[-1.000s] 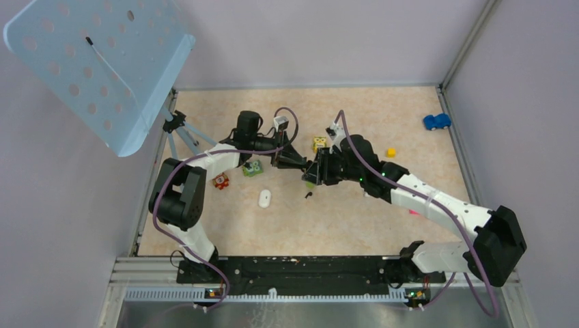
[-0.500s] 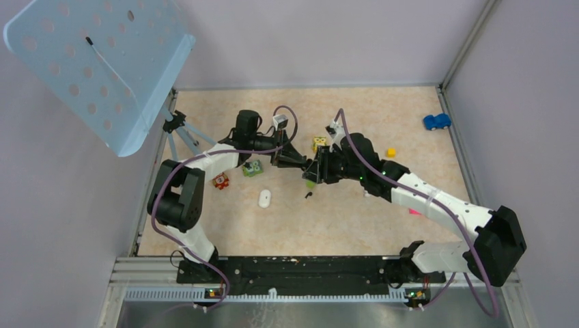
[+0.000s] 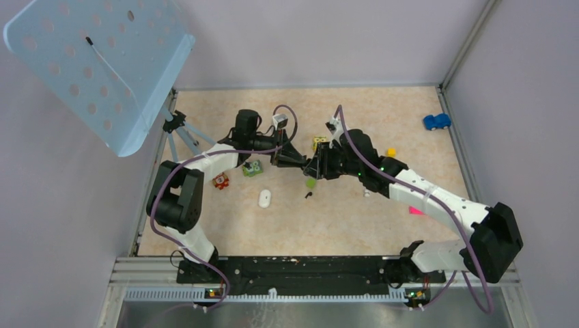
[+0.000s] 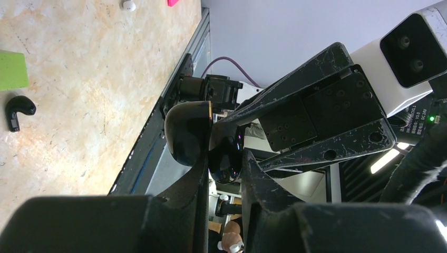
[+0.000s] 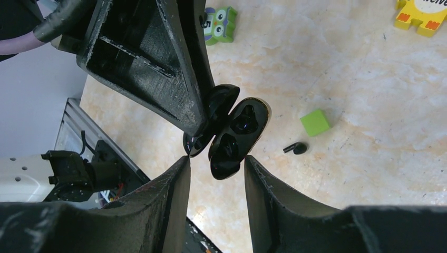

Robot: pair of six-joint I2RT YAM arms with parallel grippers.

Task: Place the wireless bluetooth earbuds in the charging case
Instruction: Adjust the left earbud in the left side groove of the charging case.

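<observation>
Left gripper (image 4: pixel 225 159) pinched the open charging case (image 5: pixel 234 137) above the green cube (image 5: pixel 315 122) while the right gripper (image 5: pixel 216 161), parted and empty, crowded it; one bump could have knocked it free.

Top camera looks down from behind; both close wrist cameras share the cube (image 4: pixel 11 69) and earbud (image 4: pixel 18 108).

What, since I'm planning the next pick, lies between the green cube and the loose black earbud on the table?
Nothing: bare tabletop separates the green cube from the earbud, as the right wrist view shows.
</observation>
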